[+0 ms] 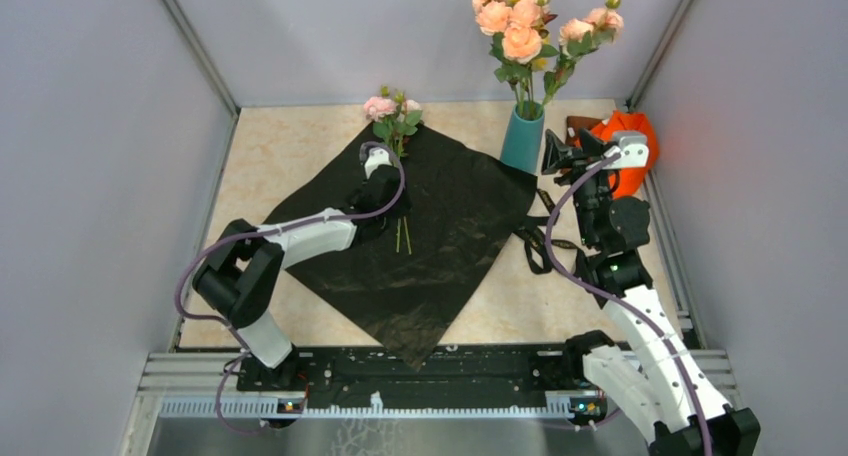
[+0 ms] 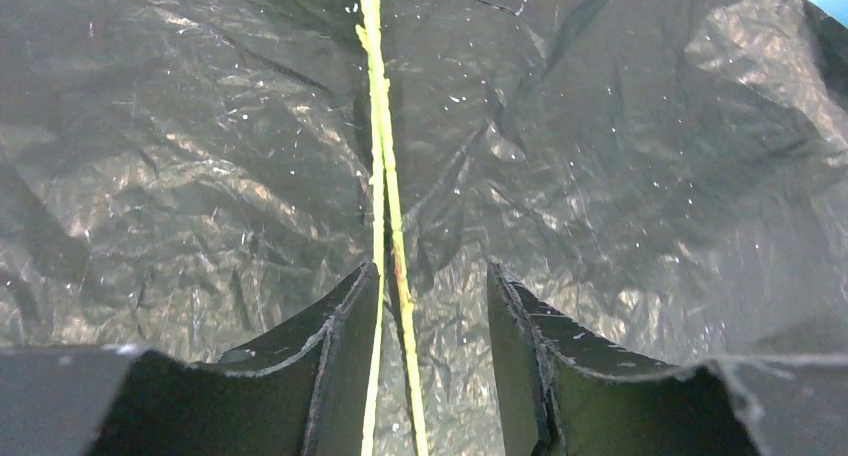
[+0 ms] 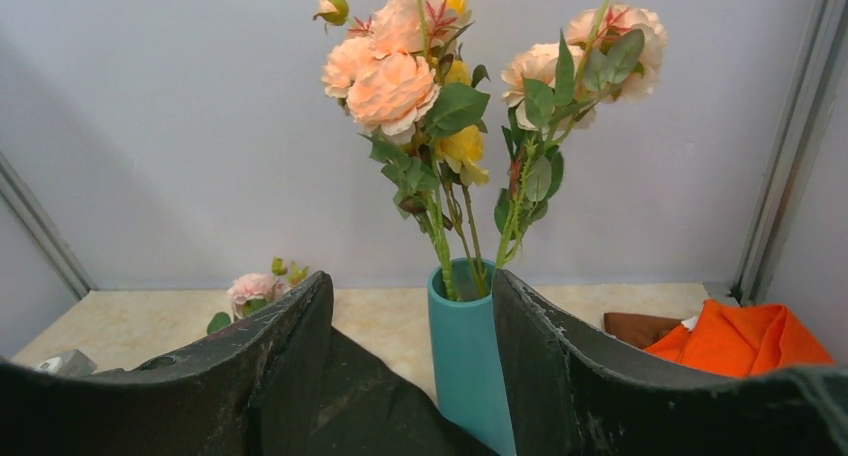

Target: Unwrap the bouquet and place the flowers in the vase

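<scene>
done: wrapping sheet [image 1: 440,236] opened flat, several flowers [image 1: 520,26] in vase [image 1: 522,141] | to do: last two pink stems [image 2: 385,176] on sheet | left gripper [image 2: 430,281] spread around them | right gripper [image 3: 410,286] spread, empty

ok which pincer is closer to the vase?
Right. The right pincer sits just beside the vase, facing it; the left pincer is farther off over the black sheet, straddling the flower stems.

Two in all: left pincer [image 2: 430,281] and right pincer [image 1: 553,154]. One teal vase [image 1: 522,141] just ahead of the right pincer, with about six peach roses [image 1: 520,44], crowded, count unsure. One black wrapping sheet [image 1: 440,236] beneath the left pincer. Two thin green stems [image 2: 385,176] between its fingers. One orange cloth [image 1: 632,141] right of the right pincer. One brown cloth [image 1: 535,248] behind it.
</scene>
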`<state>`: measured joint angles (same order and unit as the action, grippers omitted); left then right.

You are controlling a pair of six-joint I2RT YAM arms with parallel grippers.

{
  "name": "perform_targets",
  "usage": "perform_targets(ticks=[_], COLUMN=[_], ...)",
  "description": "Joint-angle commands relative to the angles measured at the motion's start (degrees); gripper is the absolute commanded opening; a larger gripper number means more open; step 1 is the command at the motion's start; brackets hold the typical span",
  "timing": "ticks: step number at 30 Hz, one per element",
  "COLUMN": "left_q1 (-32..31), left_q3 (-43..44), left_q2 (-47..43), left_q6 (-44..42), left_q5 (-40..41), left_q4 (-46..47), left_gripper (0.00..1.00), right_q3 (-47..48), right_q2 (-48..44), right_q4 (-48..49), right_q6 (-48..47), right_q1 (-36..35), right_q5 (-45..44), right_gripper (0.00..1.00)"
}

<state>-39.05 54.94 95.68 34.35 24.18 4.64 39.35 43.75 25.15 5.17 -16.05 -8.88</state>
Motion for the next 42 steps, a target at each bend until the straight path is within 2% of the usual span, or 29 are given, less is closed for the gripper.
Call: perform_targets(ticks=[1,8,12,16,22,23,28,33,38,42], left_q1=[1.3,2.8,4.2,5.0,5.3,5.3,5.2,5.2,4.6,4.4], left_q3=[2.8,4.1,5.0,5.7,7.6,7.7,7.4,4.6,3.6,0.9], left_q2=[3.3,7.3,9.6,10.9,11.9,11.9,10.3,4.6,-1.0,-4.8], left_q6=[3.4,3.0,2.4,2.1,1.4,1.2,0.2,-1.5,-2.6,-1.6], left_q5=[-3.0,-3.4,-4.7,-5.3,-5.7,-6.0,-6.1,-6.1,-7.2,-9.3], left_q4=[-0.9,-0.2,-0.2,0.0,-0.9,-0.7,-0.8,1.6,-0.1,-0.8], left_gripper=[0.51,0.51,0.46,0.35,0.02,0.0,0.0,0.0,0.0,0.0], right_q3=[1.5,1.4,1.4,1.3,0.9,0.8,0.7,0.6,1.6,3.9], right_q2=[0.0,1.0,1.5,2.0,2.7,2.7,3.5,5.3,9.1,15.9], right_q4=[-2.0,-2.9,-3.0,-3.1,-3.0,-2.9,-3.1,-2.4,-1.8,-1.5], right_q6=[0.6,1.1,1.1,0.9,1.0,1.0,1.3,1.5,-0.4,-0.9], right_q1=[-0.9,-4.0,-4.9,-5.1,-5.3,-5.4,-5.8,-8.2,-14.4,-19.9], right_q5=[0.8,1.1,0.8,0.6,0.5,0.4,0.6,0.6,-2.9,-5.2], right_gripper=[0.59,0.59,0.59,0.59,0.59,0.59,0.59,0.59,0.59,0.59])
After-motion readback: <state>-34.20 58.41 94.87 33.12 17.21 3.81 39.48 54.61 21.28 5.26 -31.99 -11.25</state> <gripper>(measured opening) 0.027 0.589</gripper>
